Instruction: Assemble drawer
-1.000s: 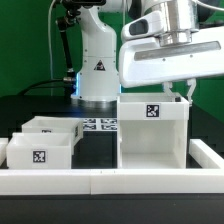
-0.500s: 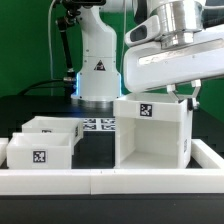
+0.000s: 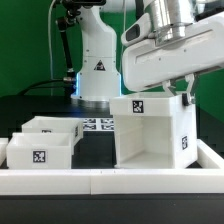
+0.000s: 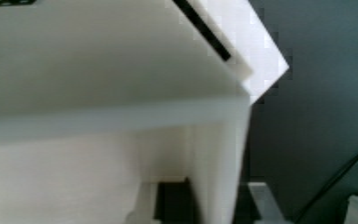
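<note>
The hand (image 3: 185, 97) is at the upper far corner of the big open-fronted box (image 3: 150, 135), toward the exterior view's right. It is pinching one of the box's white walls, which in the wrist view is running between the two dark fingers (image 4: 172, 197). The box is sitting turned a little, showing a tagged side. Two small trays (image 3: 40, 152) are lying side by side on the counter (image 3: 95, 150) toward the exterior view's left, well apart from the box.
</note>
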### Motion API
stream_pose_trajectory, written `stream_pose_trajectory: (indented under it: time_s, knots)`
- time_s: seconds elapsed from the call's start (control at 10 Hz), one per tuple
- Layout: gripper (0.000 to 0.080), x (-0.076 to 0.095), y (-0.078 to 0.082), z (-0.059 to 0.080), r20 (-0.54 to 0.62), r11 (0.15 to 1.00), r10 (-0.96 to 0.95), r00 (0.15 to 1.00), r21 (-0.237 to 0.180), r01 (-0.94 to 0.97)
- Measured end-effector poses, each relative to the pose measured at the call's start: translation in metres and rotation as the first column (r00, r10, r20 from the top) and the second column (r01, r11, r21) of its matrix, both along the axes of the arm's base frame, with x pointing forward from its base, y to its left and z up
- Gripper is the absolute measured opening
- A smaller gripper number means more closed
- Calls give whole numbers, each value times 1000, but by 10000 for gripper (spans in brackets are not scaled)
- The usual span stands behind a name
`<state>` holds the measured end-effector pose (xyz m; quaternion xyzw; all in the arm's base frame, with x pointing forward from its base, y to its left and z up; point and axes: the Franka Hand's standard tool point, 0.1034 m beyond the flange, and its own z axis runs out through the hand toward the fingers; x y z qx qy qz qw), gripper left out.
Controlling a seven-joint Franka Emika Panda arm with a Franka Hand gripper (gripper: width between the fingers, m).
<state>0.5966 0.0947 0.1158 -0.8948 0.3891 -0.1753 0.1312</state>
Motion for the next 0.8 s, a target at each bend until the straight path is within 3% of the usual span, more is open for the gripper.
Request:
stream_pose_trajectory:
  time_s: [0.3, 0.8]
  knots:
    - [55, 14, 0, 0, -60, 983, -153, 986, 92, 158]
    - [61, 14, -1, 3, -99, 910, -357, 929, 187, 370]
